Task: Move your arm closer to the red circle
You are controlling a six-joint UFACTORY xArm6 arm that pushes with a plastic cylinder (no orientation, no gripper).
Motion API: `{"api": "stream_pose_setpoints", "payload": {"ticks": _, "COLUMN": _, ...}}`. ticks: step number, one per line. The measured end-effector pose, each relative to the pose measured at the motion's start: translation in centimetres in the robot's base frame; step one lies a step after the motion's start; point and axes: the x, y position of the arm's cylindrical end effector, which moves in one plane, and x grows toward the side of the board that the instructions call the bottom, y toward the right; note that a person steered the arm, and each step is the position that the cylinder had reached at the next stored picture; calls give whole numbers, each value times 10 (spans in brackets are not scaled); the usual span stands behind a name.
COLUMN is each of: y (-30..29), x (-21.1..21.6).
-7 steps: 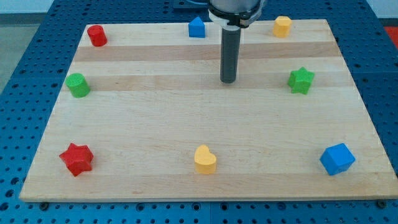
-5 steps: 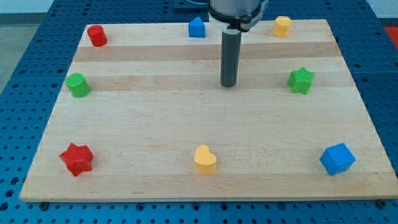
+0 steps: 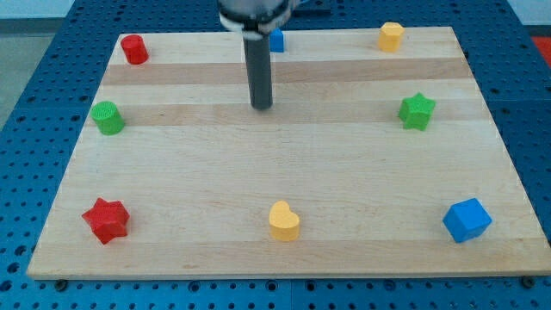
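Note:
The red circle (image 3: 133, 49) is a short red cylinder at the board's top left corner. My tip (image 3: 262, 106) stands on the wooden board (image 3: 275, 189) in its upper middle part, well to the right of and below the red circle. It touches no block. The rod partly hides the blue block (image 3: 277, 39) at the top edge behind it.
A green cylinder (image 3: 108, 117) sits at the left edge. A red star (image 3: 106, 220) lies bottom left, a yellow heart (image 3: 283, 221) bottom middle, a blue cube (image 3: 467, 220) bottom right. A green star (image 3: 417, 111) sits at right, a yellow block (image 3: 391, 36) top right.
My tip has slid to the view's left and slightly up, closer to the red circle. The rod now covers part of the blue block. No block has moved.

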Motion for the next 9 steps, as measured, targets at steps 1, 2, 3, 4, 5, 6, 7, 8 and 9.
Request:
{"api": "stream_pose_setpoints", "payload": {"ticks": 1, "y": -33, "x": -65}}
{"api": "stream_pose_setpoints", "payload": {"ticks": 2, "y": -87, "x": -74}}
{"api": "stream_pose_setpoints", "payload": {"ticks": 3, "y": -88, "x": -98}}
{"api": "stream_pose_setpoints", "payload": {"ticks": 4, "y": -108, "x": -141}}
{"api": "stream_pose_setpoints", "payload": {"ticks": 5, "y": -144, "x": -147}}
{"api": "stream_pose_setpoints", "payload": {"ticks": 6, "y": -161, "x": -146}}
{"api": "stream_pose_setpoints", "payload": {"ticks": 7, "y": -171, "x": -147}}
{"api": "stream_pose_setpoints", "payload": {"ticks": 8, "y": -213, "x": -148}}
{"api": "stream_pose_setpoints", "payload": {"ticks": 9, "y": -217, "x": -148}}
